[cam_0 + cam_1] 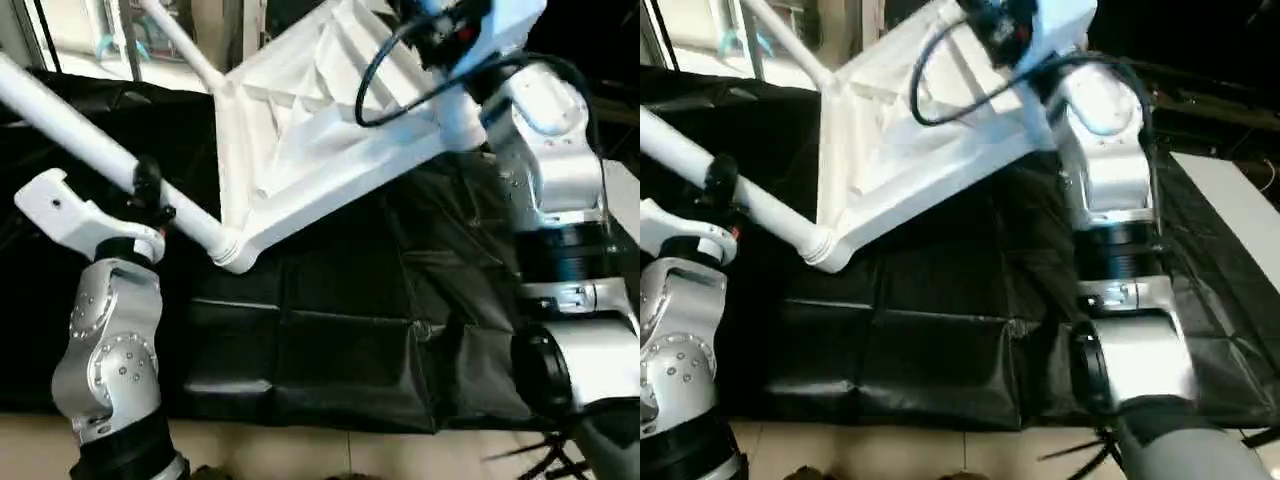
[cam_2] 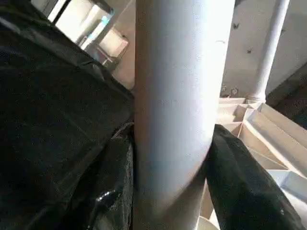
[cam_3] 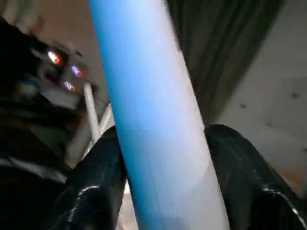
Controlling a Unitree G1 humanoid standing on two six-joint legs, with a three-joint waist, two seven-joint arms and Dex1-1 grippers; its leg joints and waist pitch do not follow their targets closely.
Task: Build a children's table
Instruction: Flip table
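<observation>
- On the left, the left gripper (image 2: pixel 170 191) has its jaws clamped around a white leg (image 1: pixel 95 145) that plugs into the near corner socket (image 1: pixel 232 250).
- Mid-scene, the table top (image 1: pixel 320 130) is tilted up over the black-covered worktop (image 1: pixel 330 330), ribbed underside showing.
- Far right, the right gripper (image 3: pixel 165 191) is pinching another leg (image 3: pixel 153 110).

A creased black cloth (image 1: pixel 330 340) covered the work surface across the frame's middle. Pale beige floor (image 1: pixel 300 455) ran along the bottom edge. Bright daylight came through glass panes (image 1: pixel 90 30) at the upper left.
</observation>
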